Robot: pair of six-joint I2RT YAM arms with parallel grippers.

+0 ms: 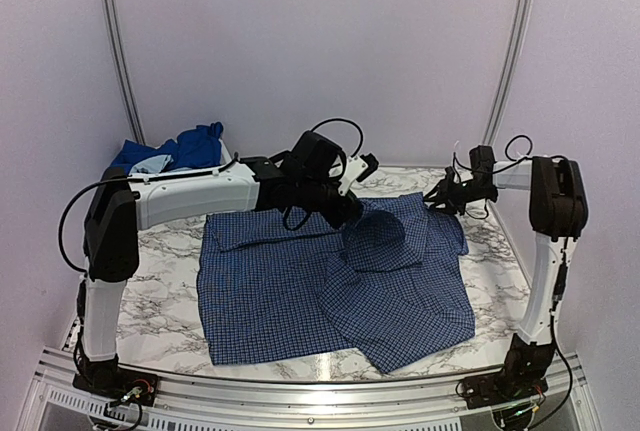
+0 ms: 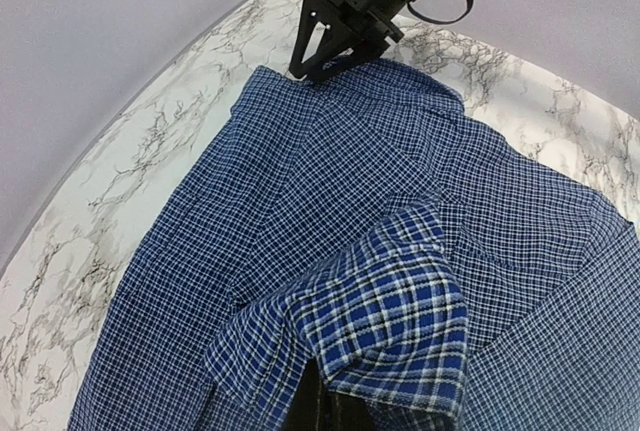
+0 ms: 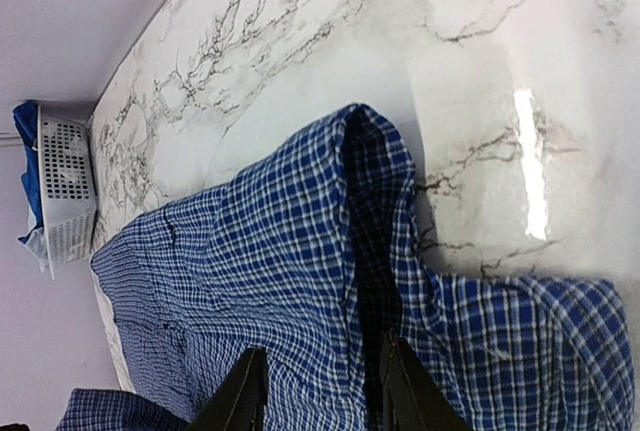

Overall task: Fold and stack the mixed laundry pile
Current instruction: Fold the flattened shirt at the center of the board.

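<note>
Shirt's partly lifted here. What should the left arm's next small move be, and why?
Probably carry the lifted fold across the checked shirt and lower it flat. The left gripper holds that fabric raised off the marble table, while the right gripper sits at the shirt's far edge, seemingly about to grip it.
</note>
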